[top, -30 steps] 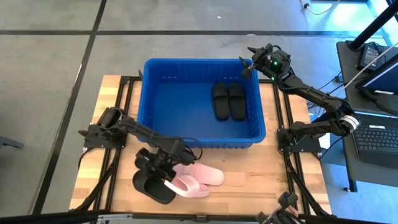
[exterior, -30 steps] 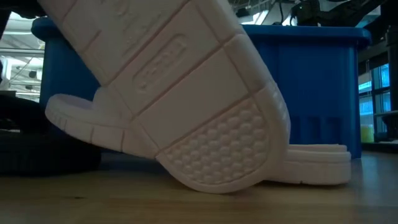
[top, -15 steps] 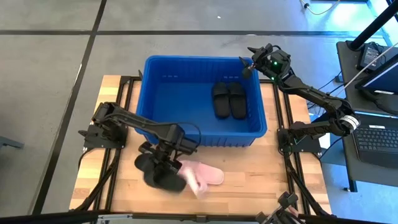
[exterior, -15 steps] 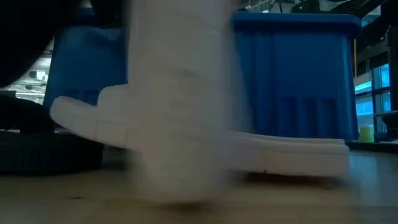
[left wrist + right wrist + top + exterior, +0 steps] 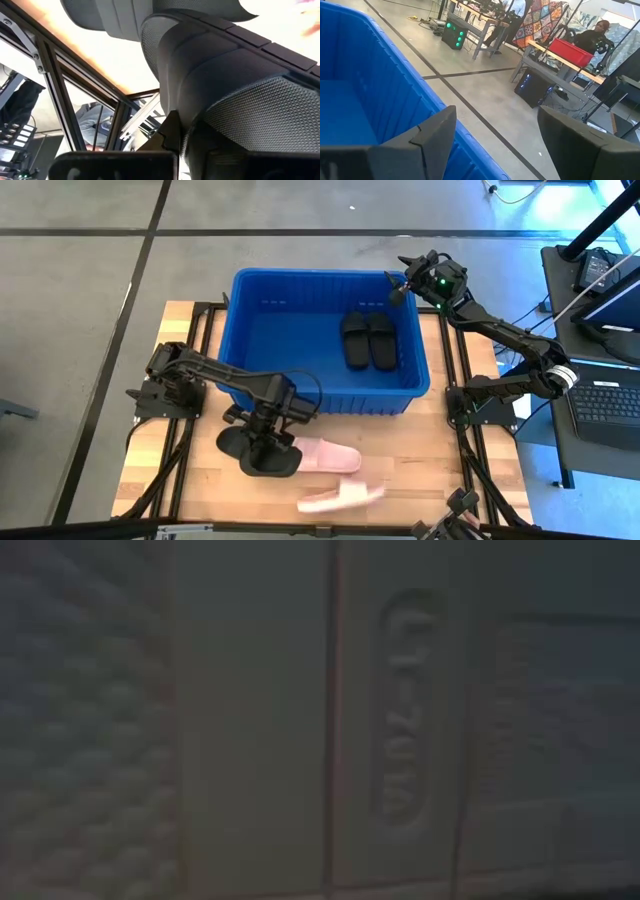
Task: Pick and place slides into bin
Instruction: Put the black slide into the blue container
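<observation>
- Bin [image 5: 325,285] — 12 o'clock on tabletop [image 5: 440,455]; 2 black slides [image 5: 366,340] inside, side by side.
- Left end effector [image 5: 268,448] — at 2 black slides [image 5: 255,455], 8 o'clock of bin; fingers: shut on one.
- Pink slide [image 5: 325,455] just beside; 2nd pink slide [image 5: 340,497] at 6 o'clock edge.
- Right end effector [image 5: 398,280] — bin's 2 o'clock corner, fingers apart, holding nothing.

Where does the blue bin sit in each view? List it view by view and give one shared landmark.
High view: the bin is at the upper centre, on the table's far half.
Low view: not in it; a pale slide sole fills the picture.
Left wrist view: not in it.
Right wrist view: its blue wall and rim fill the left side.
Shared landmark: the right gripper, open, at the bin's far right corner.
</observation>
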Available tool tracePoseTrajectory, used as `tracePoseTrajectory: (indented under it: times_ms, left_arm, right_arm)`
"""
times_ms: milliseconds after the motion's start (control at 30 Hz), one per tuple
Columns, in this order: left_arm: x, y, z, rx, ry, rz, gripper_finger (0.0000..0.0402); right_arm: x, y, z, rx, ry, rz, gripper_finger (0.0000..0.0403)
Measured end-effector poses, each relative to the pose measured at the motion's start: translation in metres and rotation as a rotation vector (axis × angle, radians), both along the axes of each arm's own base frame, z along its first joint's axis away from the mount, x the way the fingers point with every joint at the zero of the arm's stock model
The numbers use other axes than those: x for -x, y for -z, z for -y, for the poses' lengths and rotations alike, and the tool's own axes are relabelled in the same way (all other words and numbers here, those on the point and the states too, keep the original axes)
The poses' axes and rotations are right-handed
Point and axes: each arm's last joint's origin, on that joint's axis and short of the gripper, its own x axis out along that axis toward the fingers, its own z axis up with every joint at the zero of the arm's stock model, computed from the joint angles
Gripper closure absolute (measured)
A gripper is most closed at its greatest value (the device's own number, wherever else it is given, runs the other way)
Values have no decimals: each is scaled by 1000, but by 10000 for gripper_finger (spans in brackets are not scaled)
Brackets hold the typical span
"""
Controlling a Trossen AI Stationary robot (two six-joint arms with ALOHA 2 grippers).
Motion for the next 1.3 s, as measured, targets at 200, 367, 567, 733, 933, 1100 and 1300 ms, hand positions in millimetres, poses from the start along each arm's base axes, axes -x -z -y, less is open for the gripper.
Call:
tracePoseTrajectory:
  times_ms: [200,367,567,733,933,1100,1300]
  left_arm:
    - [2,0,5,22,-3,-17,400]
    - [2,-1,7,17,-30,-39,400]
    - [6,-3,17,47,-48,-80,400]
    - [10,-5,28,90,-74,-127,400]
    - [13,-5,38,95,-66,-148,400]
    - [18,-10,45,69,-12,-63,400]
    - [30,-62,50,49,-5,156,400]
  right_arm:
    - [0,0,0,-1,0,0,124]
    - [0,0,0,-1,0,0,124]
    - [0,1,0,-5,0,-3,124]
    - [0,1,0,-10,0,-7,124]
    - [0,2,0,-10,0,-8,124]
    - [0,2,0,-10,0,-9,124]
    - [0,2,0,-9,-1,-8,124]
